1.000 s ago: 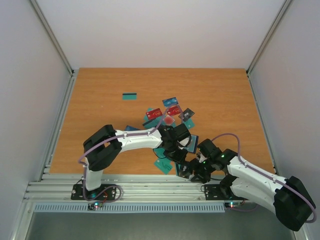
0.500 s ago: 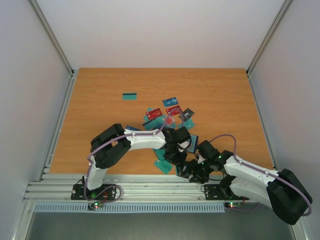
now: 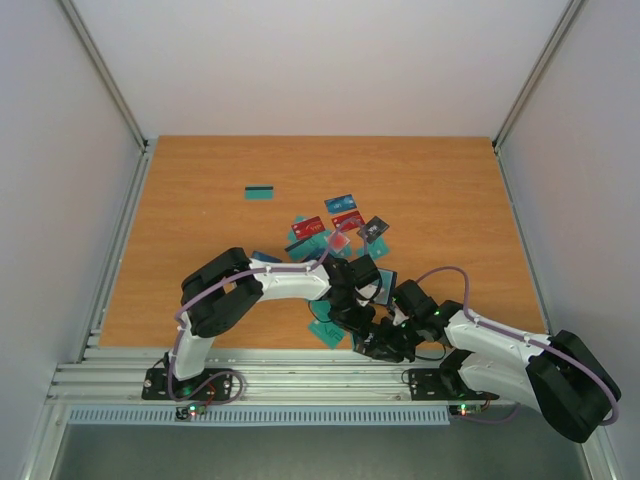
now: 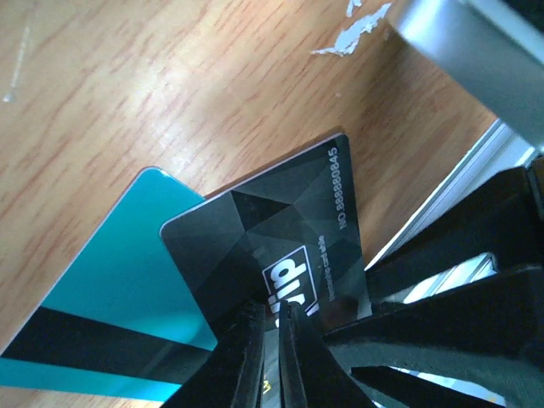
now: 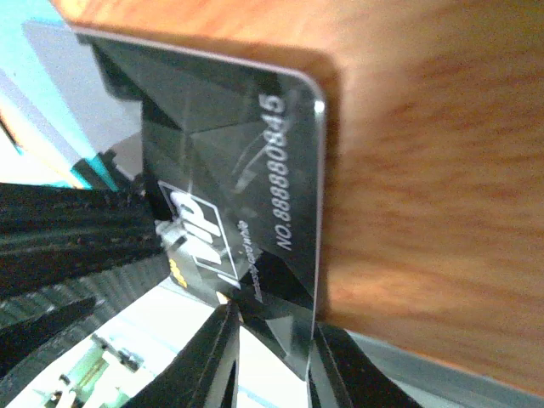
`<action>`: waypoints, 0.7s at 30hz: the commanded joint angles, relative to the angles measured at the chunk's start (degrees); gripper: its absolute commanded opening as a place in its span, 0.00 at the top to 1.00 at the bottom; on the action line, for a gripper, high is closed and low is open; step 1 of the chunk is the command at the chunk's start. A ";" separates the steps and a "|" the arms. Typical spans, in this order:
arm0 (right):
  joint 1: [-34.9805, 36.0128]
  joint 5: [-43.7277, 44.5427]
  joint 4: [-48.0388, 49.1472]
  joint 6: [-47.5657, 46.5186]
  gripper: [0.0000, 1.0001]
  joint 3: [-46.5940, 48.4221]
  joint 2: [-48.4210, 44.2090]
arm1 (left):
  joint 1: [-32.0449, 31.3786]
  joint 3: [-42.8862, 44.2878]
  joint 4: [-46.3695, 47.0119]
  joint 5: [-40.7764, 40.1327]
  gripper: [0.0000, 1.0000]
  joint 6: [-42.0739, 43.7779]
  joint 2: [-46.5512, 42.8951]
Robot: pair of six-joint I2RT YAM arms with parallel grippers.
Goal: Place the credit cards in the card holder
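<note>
My left gripper (image 4: 272, 310) is shut on a dark grey credit card (image 4: 263, 221) with white print, held low over the table's front edge. The same card (image 5: 238, 144) fills the right wrist view, its near end between the fingers of my right gripper (image 5: 272, 340), which stand apart on either side. From above, both grippers (image 3: 352, 312) (image 3: 378, 340) meet there. A teal card with a dark stripe (image 4: 110, 280) lies under the grey one. Several more cards (image 3: 335, 230) lie scattered mid-table. A dark navy case (image 3: 384, 287), apparently the card holder, is mostly hidden behind my left wrist.
One teal card (image 3: 260, 192) lies alone at the far left. The metal rail (image 3: 300, 375) runs along the table's front edge just below the grippers. Grey walls (image 3: 60, 200) close in both sides.
My left arm's elbow has swung right and its gripper has come down toward the front edge. My right gripper has edged left, closing in on the grey card.
</note>
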 commanded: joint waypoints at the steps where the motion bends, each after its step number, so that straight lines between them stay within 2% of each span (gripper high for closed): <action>1: -0.37 0.97 1.12 -0.57 0.80 0.02 0.58 | -0.12 -2.25 0.52 -1.13 0.92 0.15 1.67; 11: -0.48 0.50 -1.57 -1.86 0.99 2.77 1.43 | 0.09 -1.85 -0.90 -1.63 0.91 0.02 -0.83; 16: -0.78 1.26 -9.80 -4.54 0.99 6.88 -1.78 | 2.35 0.41 -5.46 -4.49 0.86 -0.08 -8.00; 21: -3.37 -0.43 -16.63 -10.32 0.99 13.71 -3.24 | 6.60 2.55 -10.58 -7.58 0.74 0.16 -15.22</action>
